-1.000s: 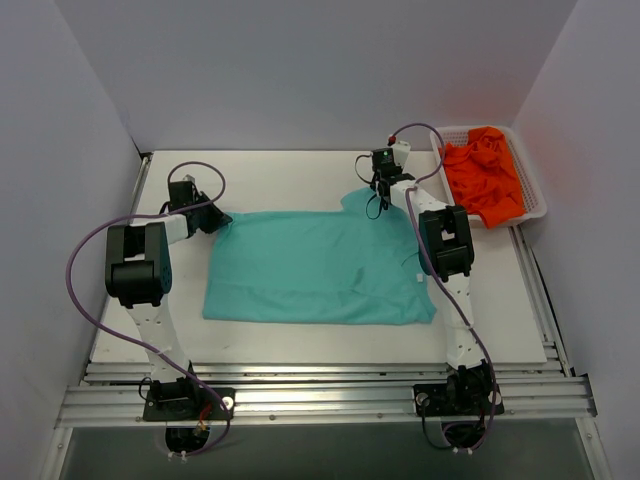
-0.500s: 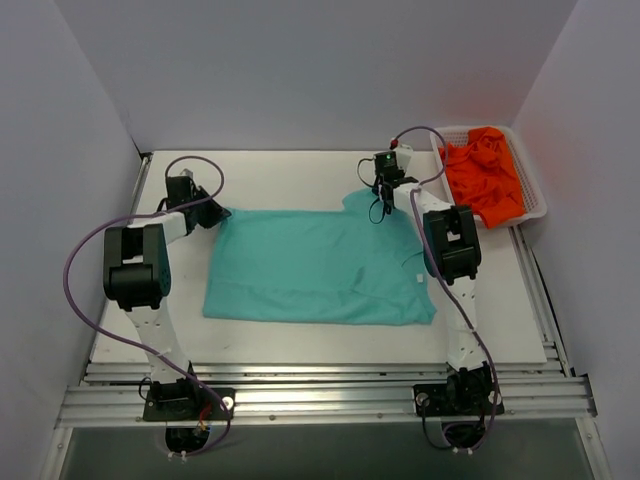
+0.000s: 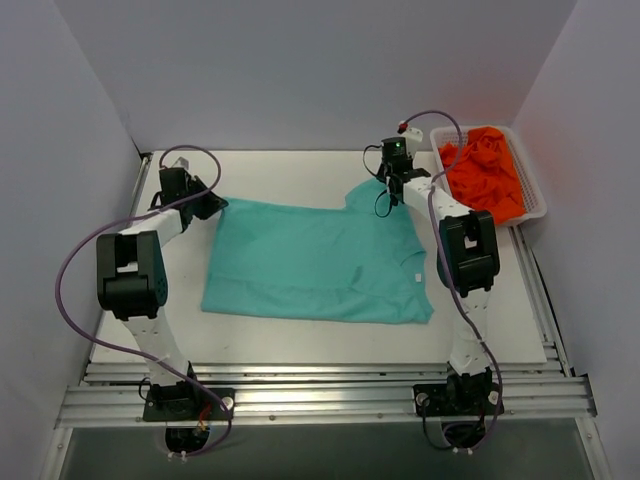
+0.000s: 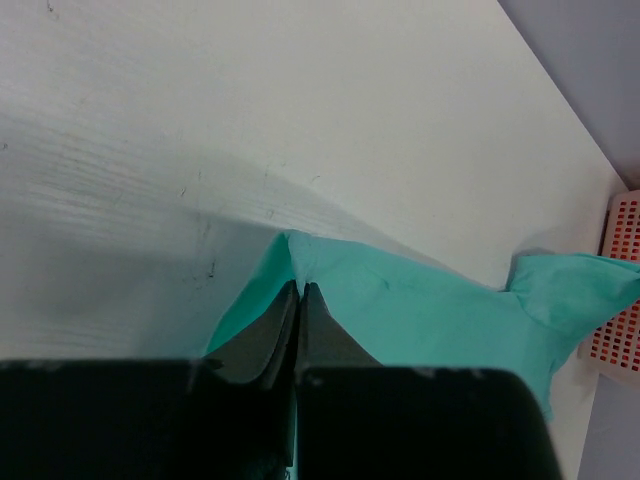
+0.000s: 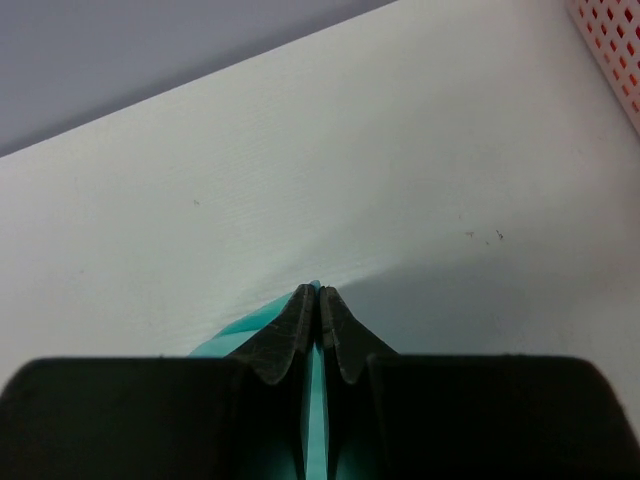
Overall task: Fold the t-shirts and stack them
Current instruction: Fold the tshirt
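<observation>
The teal-green t-shirt (image 3: 315,262) lies spread on the white table, a small white label (image 3: 418,277) near its right edge. My left gripper (image 3: 212,204) is shut on its far left corner, seen pinched between the jaws in the left wrist view (image 4: 301,288). My right gripper (image 3: 387,186) is shut on the far right sleeve; teal cloth (image 5: 317,420) shows between its jaws in the right wrist view. Both held corners are lifted slightly. The orange t-shirts (image 3: 484,173) lie crumpled in a white basket at the far right.
The white perforated basket (image 3: 536,205) stands at the far right corner; its edge shows in the left wrist view (image 4: 618,290) and the right wrist view (image 5: 610,50). Grey walls close in the back and both sides. Purple cables loop over each arm.
Both grippers have risen above the table, lifting the shirt's far edge with them. The rest of the shirt lies about where it was.
</observation>
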Robot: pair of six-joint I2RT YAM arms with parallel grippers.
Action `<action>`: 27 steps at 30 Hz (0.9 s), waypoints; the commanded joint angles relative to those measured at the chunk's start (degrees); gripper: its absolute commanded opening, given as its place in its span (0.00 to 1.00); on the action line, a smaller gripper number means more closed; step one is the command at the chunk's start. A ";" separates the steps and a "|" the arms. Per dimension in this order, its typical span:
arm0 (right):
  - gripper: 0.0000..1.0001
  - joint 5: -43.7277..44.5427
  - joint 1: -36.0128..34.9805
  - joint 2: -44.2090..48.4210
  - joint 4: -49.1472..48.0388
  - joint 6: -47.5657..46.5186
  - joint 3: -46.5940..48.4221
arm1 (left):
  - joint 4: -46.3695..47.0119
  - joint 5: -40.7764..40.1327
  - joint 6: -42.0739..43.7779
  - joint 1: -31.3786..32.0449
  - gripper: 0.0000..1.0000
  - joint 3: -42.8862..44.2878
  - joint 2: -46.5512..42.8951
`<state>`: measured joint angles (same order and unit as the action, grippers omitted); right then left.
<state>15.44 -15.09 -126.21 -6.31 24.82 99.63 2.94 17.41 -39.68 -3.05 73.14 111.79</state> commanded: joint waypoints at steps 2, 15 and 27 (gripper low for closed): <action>0.00 -0.06 -0.73 6.68 -1.60 0.58 -4.00 | -0.83 0.17 1.89 0.15 0.02 0.42 -5.17; 0.00 0.46 -2.66 19.42 -5.30 2.52 -20.70 | 0.13 -1.59 3.03 0.06 0.02 -7.75 -14.66; 0.00 3.80 -5.82 32.51 -4.77 3.83 -32.47 | 5.05 -1.32 4.87 0.06 0.02 -17.58 -22.40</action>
<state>16.38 -20.05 -98.04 -10.13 27.70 69.49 3.81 16.29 -36.69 -3.05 57.10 93.32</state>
